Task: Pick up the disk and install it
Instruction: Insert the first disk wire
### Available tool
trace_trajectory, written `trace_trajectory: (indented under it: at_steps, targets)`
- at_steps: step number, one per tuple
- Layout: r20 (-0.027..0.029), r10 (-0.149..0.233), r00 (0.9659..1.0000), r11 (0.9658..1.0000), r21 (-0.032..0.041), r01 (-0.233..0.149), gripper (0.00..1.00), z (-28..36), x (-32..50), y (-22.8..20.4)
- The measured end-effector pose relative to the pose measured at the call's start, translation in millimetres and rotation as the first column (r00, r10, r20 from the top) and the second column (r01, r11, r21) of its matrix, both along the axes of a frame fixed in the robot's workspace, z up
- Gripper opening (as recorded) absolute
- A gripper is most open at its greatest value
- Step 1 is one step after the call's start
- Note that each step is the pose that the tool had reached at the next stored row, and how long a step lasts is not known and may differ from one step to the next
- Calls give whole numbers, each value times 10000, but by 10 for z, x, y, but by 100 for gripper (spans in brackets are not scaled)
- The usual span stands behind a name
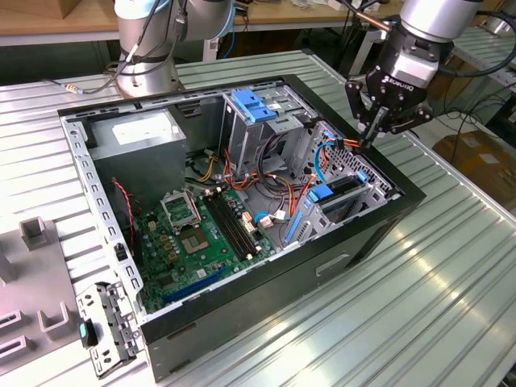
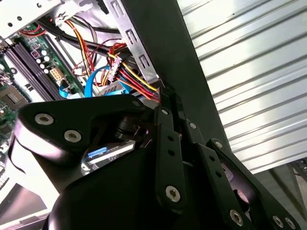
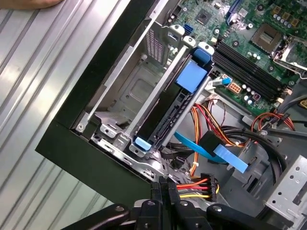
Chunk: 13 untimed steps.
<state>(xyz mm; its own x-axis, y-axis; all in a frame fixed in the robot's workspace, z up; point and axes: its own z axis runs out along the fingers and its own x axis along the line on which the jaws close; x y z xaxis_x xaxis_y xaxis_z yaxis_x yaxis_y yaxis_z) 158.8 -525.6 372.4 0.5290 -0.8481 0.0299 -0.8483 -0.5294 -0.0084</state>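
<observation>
Exterior view: we see the claw over the edge of the open computer case at the exterior view's right. Its two fingers are pressed together. In both wrist views we see the tips just beside a bunch of red and yellow wires. The disk stands on its edge in the metal bay at a corner of the case, near the claw, and we can see its blue rails.
</observation>
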Motion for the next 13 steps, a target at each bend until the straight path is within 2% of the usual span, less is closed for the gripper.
trace_trajectory:
  at_steps: [2, 4, 6, 8, 13]
  targets:
    - [-1, -74, 10000, 10000, -2, 74, 16, 1, -14, 2]
    - [-1, -80, 10000, 10000, 0, 80, 16, -1, -67, -2]
    - [0, -315, 9995, 9995, 0, 315, 16, -1, -70, -2]
    - [0, -722, 9974, 9974, -1, 722, 16, -2, -71, -2]
    - [0, -1086, 9941, 9941, -1, 1086, 16, -3, -71, -2]
